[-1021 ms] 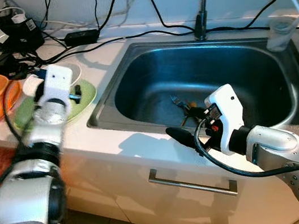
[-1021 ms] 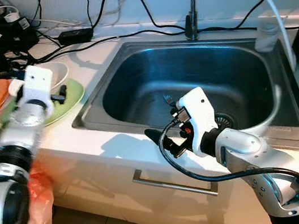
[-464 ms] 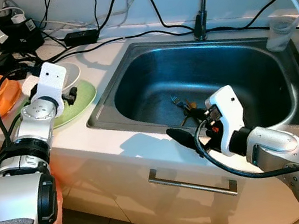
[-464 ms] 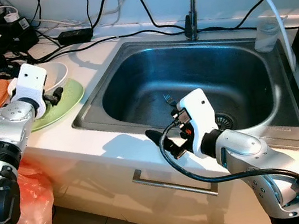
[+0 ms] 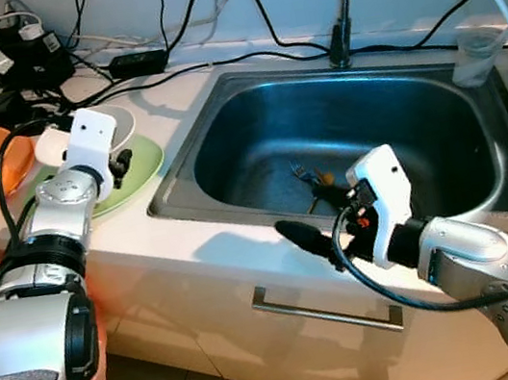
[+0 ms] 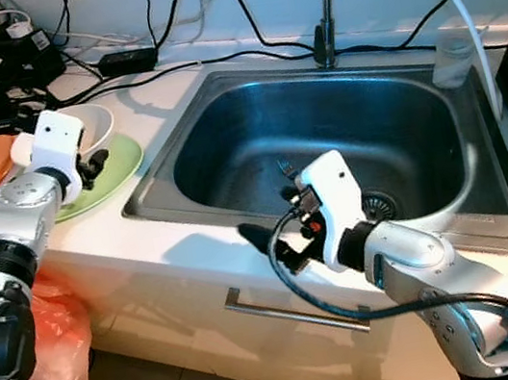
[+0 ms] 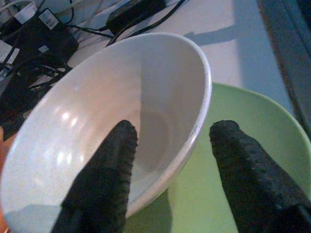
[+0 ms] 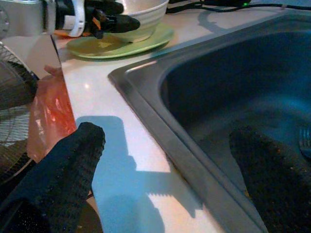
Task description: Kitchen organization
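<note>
White bowl [image 7: 121, 116] sitting on green plate [image 5: 138, 165] on the desk [image 5: 135, 234], left of frame beside the steel sink [image 5: 352, 134]. Left hand [image 7: 170, 160] spread open astride the bowl's rim, one finger inside, one outside, gripping nothing. Right hand [image 8: 165, 160] wide open and empty, straddling the sink's front edge, lower centre. Fork [image 5: 302, 174] lying in the basin.

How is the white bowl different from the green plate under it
The white bowl is deep with steep walls, while the green plate is flat and shallow. The bowl is white; the plate is pale green. The bowl sits on top, and the plate spreads wider beneath it. The left pincer straddles the bowl's rim, not the plate's. Both are round, and what shows of them looks empty.
</note>
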You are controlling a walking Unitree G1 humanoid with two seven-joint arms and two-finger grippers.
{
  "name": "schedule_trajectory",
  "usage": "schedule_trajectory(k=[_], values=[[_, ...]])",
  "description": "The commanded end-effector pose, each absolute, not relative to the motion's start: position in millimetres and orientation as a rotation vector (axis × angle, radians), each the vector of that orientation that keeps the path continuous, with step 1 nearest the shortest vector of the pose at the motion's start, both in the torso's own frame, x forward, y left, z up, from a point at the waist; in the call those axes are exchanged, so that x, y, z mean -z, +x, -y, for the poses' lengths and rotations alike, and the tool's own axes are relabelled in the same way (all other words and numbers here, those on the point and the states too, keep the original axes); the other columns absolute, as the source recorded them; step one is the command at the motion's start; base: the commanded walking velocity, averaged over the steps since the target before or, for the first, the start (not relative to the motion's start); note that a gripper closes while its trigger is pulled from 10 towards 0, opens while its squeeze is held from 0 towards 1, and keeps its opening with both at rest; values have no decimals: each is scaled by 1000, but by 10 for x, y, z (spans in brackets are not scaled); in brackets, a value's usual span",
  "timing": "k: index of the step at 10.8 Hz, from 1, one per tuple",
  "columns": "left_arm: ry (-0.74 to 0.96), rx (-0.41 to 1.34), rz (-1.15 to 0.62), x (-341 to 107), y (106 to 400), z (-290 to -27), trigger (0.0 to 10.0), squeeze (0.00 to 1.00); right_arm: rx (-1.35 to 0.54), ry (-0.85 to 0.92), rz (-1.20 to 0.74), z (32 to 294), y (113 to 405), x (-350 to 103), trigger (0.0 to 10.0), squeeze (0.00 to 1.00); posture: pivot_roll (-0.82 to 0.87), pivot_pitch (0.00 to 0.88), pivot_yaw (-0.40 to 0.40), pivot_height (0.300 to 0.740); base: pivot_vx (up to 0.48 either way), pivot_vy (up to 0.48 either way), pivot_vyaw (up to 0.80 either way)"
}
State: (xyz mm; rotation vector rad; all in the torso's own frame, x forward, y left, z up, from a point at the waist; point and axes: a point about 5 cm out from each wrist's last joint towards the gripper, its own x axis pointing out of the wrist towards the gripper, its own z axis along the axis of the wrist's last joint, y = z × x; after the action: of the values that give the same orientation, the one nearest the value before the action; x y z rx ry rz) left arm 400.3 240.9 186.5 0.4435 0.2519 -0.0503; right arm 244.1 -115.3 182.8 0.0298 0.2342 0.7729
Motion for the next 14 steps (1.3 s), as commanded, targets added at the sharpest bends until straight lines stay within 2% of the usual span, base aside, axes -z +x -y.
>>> schedule_trajectory(k=[1, 6, 14], values=[[426, 59, -277, -1813, 3988, -2413, 0, 0, -804, 36, -222, 1120, 2404, -1859, 10000, 0, -90, 19, 85, 740, 0, 0, 0], [414, 56, -269, -1820, 3990, -2413, 0, 0, -804, 30, -220, 1134, 2404, -1864, 10000, 0, -92, 15, 85, 740, 0, 0, 0], [347, 40, -109, -1935, 4040, -2263, 0, 0, -845, 47, -168, 1076, 2430, -1934, 10000, 0, -82, 0, 75, 740, 0, 0, 0]])
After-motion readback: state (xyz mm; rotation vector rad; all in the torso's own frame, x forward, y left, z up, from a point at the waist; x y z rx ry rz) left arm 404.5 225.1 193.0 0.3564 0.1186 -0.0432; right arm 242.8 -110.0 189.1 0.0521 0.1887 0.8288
